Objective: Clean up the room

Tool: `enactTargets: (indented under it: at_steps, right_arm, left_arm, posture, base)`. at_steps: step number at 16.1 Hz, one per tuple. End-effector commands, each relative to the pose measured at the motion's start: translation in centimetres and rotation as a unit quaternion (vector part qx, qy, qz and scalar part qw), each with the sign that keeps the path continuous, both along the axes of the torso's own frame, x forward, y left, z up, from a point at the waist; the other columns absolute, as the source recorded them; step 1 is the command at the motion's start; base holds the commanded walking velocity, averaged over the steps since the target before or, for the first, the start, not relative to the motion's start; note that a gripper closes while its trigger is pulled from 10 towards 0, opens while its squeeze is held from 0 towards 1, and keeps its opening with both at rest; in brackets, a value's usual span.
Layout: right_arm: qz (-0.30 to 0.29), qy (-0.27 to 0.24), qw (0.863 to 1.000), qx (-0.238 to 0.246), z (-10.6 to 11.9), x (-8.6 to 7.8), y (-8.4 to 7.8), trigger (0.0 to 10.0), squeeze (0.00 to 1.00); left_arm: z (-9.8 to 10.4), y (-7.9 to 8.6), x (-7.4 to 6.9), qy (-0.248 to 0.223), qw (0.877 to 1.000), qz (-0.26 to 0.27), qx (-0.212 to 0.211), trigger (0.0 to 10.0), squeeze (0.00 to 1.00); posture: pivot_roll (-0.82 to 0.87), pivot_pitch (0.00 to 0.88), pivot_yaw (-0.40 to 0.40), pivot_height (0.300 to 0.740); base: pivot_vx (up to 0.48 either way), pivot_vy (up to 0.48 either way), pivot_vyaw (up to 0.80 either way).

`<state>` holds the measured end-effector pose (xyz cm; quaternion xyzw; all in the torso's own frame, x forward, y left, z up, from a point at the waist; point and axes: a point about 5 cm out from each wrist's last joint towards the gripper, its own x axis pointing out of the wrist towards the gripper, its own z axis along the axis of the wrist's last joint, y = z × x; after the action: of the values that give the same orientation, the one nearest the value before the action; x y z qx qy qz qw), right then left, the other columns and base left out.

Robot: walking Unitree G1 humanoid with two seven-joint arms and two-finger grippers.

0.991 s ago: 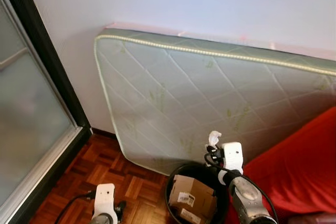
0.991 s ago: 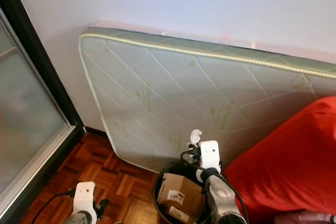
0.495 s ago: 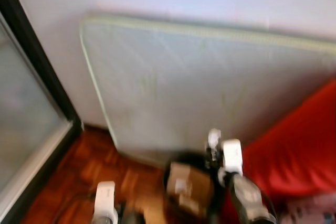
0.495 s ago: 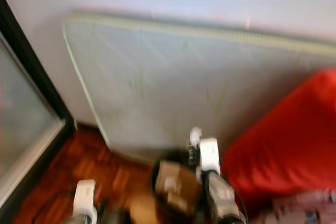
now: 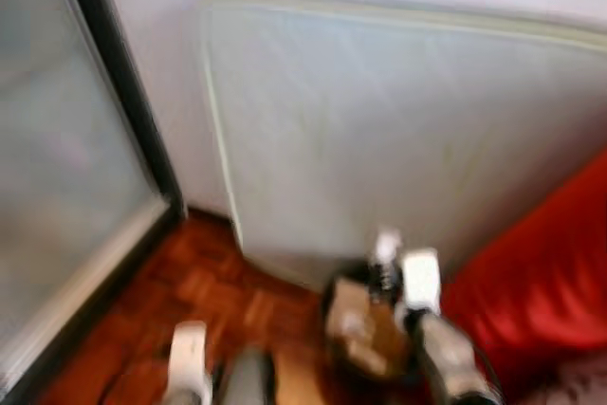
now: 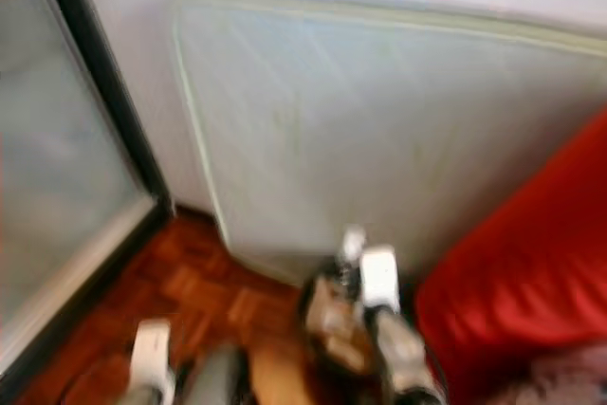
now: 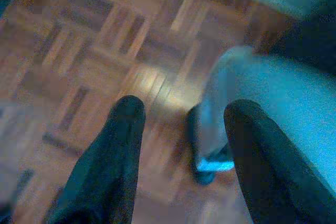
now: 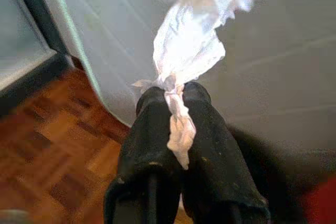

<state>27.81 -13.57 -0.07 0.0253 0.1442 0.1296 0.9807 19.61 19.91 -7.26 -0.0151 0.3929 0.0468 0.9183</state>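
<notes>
My right gripper (image 8: 172,90) is shut on a crumpled white tissue (image 8: 191,35), which sticks out past the fingertips. In the eye views that tissue (image 5: 386,246) hangs just above a black waste bin (image 5: 331,297) with a cardboard box (image 5: 357,329) inside. The bin stands on the parquet floor between a mattress and a red cover. My left gripper (image 7: 181,111) is open and empty, low over the parquet (image 7: 105,40), beside a pale grey rounded shape (image 7: 262,103). The eye views are blurred.
A pale green quilted mattress (image 5: 398,120) leans on its side against the white wall. A red fabric cover (image 5: 541,272) rises at the right. A frosted sliding door with a dark frame (image 5: 66,158) stands at the left, with parquet floor (image 5: 209,282) in front.
The camera has swung, so the whole scene has shifted to the right and blurred. The right gripper still holds the tissue over the bin.
</notes>
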Motion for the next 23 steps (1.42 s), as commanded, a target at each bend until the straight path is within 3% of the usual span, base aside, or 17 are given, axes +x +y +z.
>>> enactTargets:
  at_steps: [1, 12, 23]
  right_arm:
    - [-0.007, 0.001, 1.000, -0.003, 0.0, 0.0, -0.6, 10.0, 0.00]
    - [-0.006, 0.033, 0.999, -0.020, -0.8, -0.3, -0.6, 10.0, 0.00]
    - [0.006, 0.047, 0.998, -0.029, -1.1, -0.4, -0.4, 10.0, 0.00]
  left_arm:
    - [-0.1, -0.4, 0.1, 0.008, 1.000, -0.009, -0.002, 10.0, 0.00]
    - [0.3, -0.5, 0.6, -0.004, 1.000, -0.014, 0.001, 10.0, 0.00]
    - [0.0, -0.5, 0.3, 0.003, 1.000, -0.016, -0.001, 10.0, 0.00]
  posture:
    - [-0.04, 0.039, -0.022, 0.638]
    - [-0.04, 0.055, -0.020, 0.638]
    - [-0.03, 0.067, -0.021, 0.638]
  base:
    - [0.000, 0.000, 0.00]
    - [0.000, 0.000, 0.00]
    - [0.044, 0.000, 0.00]
